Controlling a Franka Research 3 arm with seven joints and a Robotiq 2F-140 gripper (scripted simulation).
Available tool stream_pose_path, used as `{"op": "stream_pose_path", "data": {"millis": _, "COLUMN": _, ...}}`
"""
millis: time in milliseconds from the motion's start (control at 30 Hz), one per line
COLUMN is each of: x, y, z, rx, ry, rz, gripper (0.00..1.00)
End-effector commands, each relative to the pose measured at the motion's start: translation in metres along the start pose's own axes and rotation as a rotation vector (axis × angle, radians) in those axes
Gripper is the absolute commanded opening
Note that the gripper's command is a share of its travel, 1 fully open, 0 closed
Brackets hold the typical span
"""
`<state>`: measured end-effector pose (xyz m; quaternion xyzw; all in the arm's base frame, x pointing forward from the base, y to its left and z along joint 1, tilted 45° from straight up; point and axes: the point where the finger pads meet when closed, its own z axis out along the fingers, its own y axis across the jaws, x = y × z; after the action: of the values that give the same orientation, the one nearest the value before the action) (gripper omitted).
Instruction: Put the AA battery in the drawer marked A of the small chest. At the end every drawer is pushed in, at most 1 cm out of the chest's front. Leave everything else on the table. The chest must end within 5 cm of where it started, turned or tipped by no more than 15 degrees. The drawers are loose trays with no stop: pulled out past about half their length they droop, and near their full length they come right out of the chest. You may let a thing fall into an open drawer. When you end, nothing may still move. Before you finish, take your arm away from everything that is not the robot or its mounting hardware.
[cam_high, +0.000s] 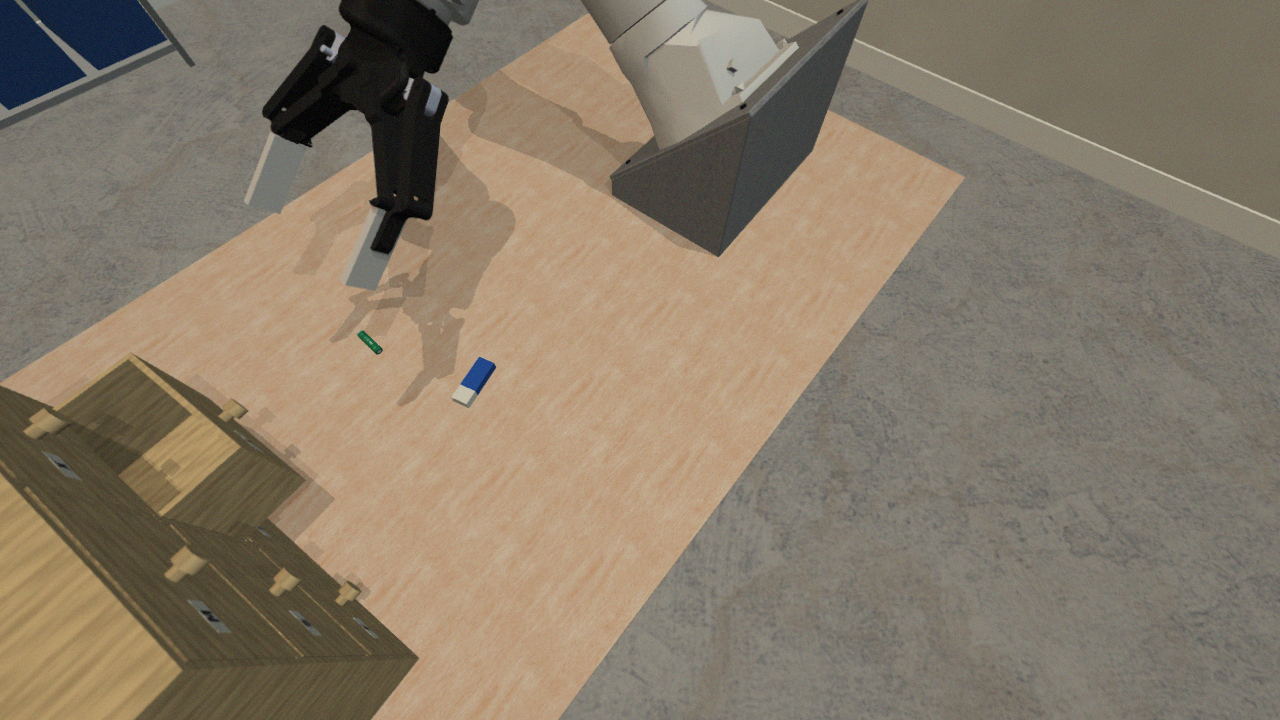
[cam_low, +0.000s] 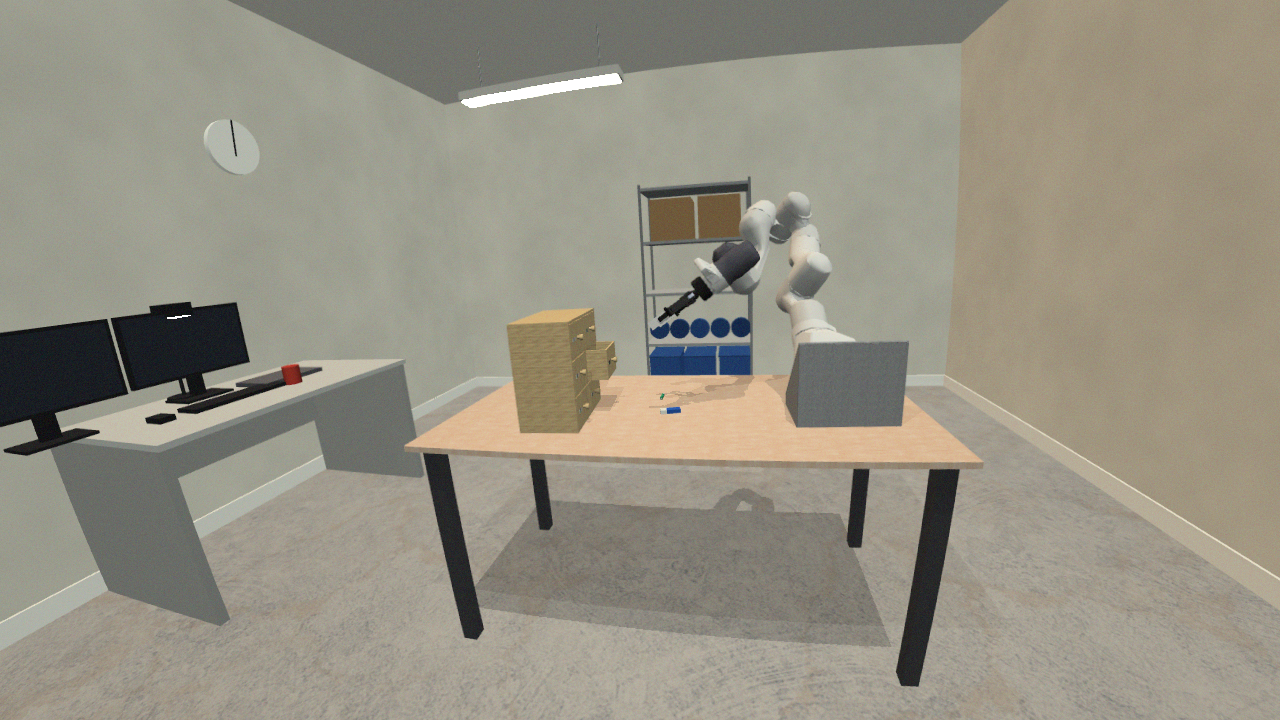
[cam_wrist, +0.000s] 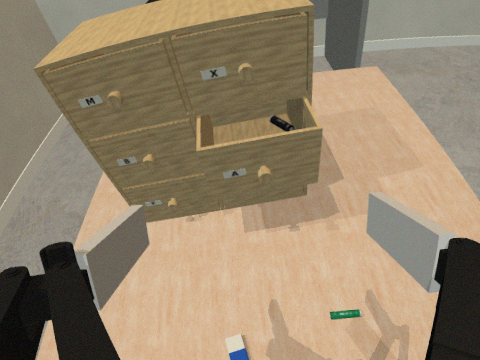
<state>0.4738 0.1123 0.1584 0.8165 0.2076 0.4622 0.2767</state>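
"How is the arm (cam_high: 662, 76) (cam_low: 810, 273) standing?"

"It rises from the grey angled mount (cam_high: 778, 170) (cam_low: 850, 385), bends over at the top and slopes down on the chest's side. The gripper (cam_high: 313, 246) (cam_low: 660, 322) (cam_wrist: 257, 219) hangs above the table (cam_high: 626, 447) (cam_low: 760, 434) (cam_wrist: 200, 280), slanted downward, with its tips towards the chest (cam_high: 80, 608) (cam_low: 546, 376) (cam_wrist: 190, 20)."

"And the fingers?"

"Spread wide, one pad well apart from the other, nothing between them. They're apart from the chest too."

"Where's the AA battery (cam_wrist: 282, 123)?"

"I take it to be the black cylinder inside drawer A (cam_high: 237, 488) (cam_low: 614, 360) (cam_wrist: 280, 155). It lies on its side, near the end wall on the right of the wrist view. I can't read its print, so that's by its shape and bulk."

"Is that drawer pushed in?"

"No, it sticks out of the chest's front, under drawer X (cam_wrist: 275, 50). X and drawer M (cam_wrist: 142, 85) look pushed in, and so does drawer B (cam_wrist: 170, 150), below M."

"Anything lying on the table?"

"A slim green cylinder (cam_high: 369, 342) (cam_low: 662, 396) (cam_wrist: 345, 314) on its side, and near it a blue and white block (cam_high: 473, 382) (cam_low: 670, 410) (cam_wrist: 237, 347), lying flat. They don't touch each other."
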Motion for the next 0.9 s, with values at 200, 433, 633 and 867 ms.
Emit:
{"op": "stream_pose_path", "data": {"millis": 200, "x": 0.002, "y": -0.006, "z": -0.008, "rx": -0.009, "ry": -0.317, "rz": -0.123, "gripper": 1.00}}
{"op": "stream_pose_path", "data": {"millis": 433, "x": 0.007, "y": -0.006, "z": -0.011, "rx": -0.021, "ry": -0.492, "rz": -0.119, "gripper": 1.00}}
{"op": "stream_pose_path", "data": {"millis": 633, "x": 0.011, "y": -0.007, "z": -0.014, "rx": -0.032, "ry": -0.655, "rz": -0.103, "gripper": 1.00}}
{"op": "stream_pose_path", "data": {"millis": 867, "x": 0.015, "y": -0.007, "z": -0.017, "rx": -0.041, "ry": -0.821, "rz": -0.119, "gripper": 1.00}}
